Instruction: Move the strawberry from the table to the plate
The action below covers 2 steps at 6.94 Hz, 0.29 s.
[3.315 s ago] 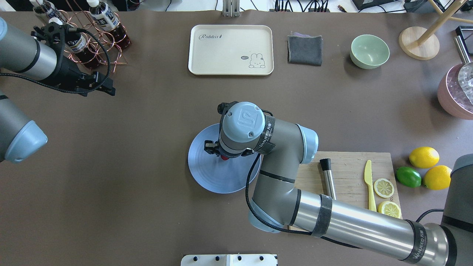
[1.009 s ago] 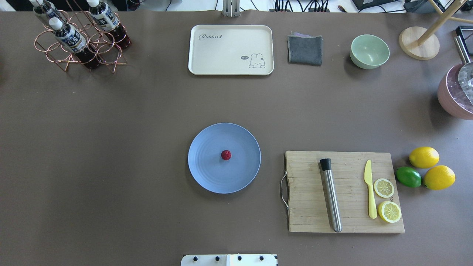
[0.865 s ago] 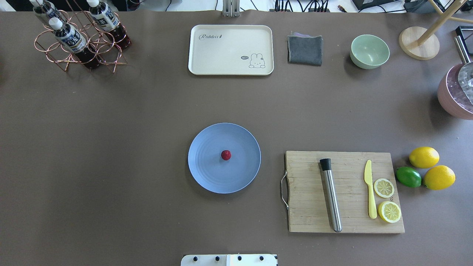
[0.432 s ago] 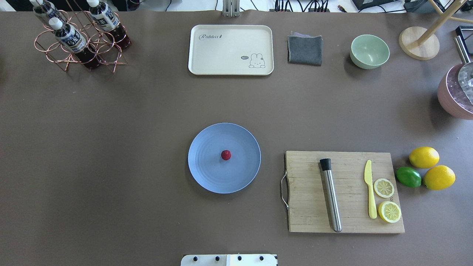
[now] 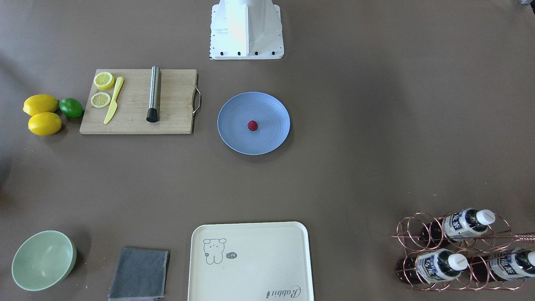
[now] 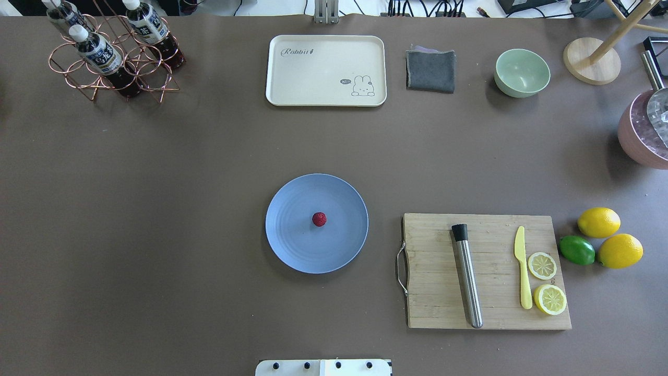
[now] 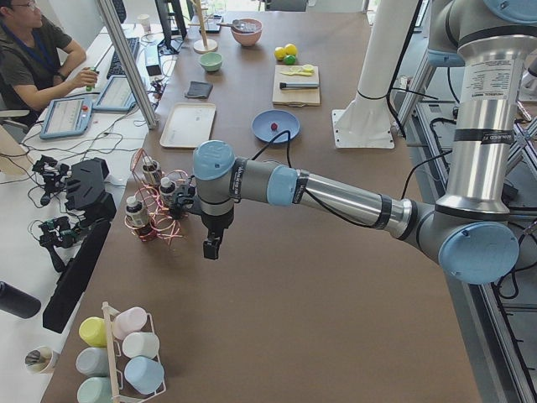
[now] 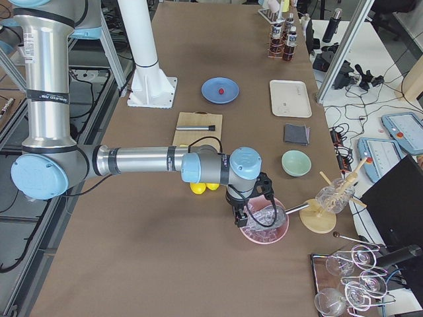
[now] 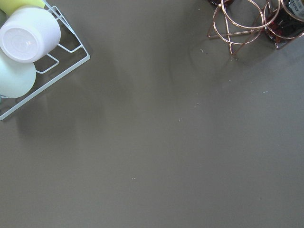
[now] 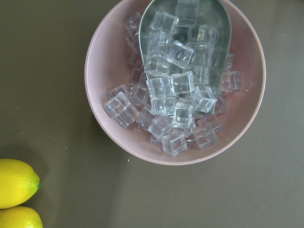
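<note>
The small red strawberry point(image 6: 319, 219) lies near the middle of the light blue plate point(image 6: 292, 245) on the brown table point(image 6: 182, 183), with nothing touching it; the front view shows the strawberry point(image 5: 252, 125) on the plate point(image 5: 269, 140) too. Neither arm appears in the overhead or front views. In the exterior left view my left gripper point(image 7: 211, 248) hangs over the table's end beside the bottle rack point(image 7: 155, 201). In the exterior right view my right gripper point(image 8: 242, 216) hovers over the pink ice bowl point(image 8: 264, 228). I cannot tell whether either gripper is open or shut.
A cutting board point(image 6: 438, 303) with a steel muddler point(image 6: 468, 282), yellow knife point(image 6: 523, 271) and lemon slices lies right of the plate, lemons point(image 6: 598, 222) and a lime beyond. Cream tray point(image 6: 326, 70), grey cloth point(image 6: 431, 69) and green bowl point(image 6: 522, 72) line the far edge. A person point(image 7: 38, 59) sits at the side.
3.3 s ago my right gripper was down over the strawberry on the plate and my left arm stood at the left. Both arms have left the overhead view. The strawberry stays on the plate.
</note>
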Available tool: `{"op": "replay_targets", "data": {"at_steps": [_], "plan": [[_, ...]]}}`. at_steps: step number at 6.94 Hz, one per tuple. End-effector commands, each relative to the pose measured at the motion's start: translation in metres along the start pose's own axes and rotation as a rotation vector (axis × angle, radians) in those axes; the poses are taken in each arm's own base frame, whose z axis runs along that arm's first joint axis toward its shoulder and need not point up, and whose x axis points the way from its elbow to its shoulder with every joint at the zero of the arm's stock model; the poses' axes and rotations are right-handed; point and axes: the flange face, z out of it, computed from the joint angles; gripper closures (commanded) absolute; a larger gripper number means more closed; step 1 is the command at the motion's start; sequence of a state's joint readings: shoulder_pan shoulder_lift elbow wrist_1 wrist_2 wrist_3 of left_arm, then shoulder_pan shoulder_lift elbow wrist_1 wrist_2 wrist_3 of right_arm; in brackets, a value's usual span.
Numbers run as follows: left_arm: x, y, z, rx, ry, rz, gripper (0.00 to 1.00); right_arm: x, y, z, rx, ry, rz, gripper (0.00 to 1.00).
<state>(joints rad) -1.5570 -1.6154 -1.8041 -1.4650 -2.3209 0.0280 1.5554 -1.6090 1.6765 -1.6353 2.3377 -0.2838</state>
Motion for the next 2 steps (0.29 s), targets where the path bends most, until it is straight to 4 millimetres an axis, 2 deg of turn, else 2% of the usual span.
{"op": "replay_targets", "data": {"at_steps": [1,2], "plan": [[-0.0002,0.0,0.0001,0.0,-0.002,0.001,0.03,0.0005,0.0003,0.0005,-0.001,0.0,0.001,0.0],[-0.0002,0.0,0.0001,0.0,-0.002,0.003,0.03,0.0003,-0.0005,0.0,0.0,0.001,0.0,0.0]]}}
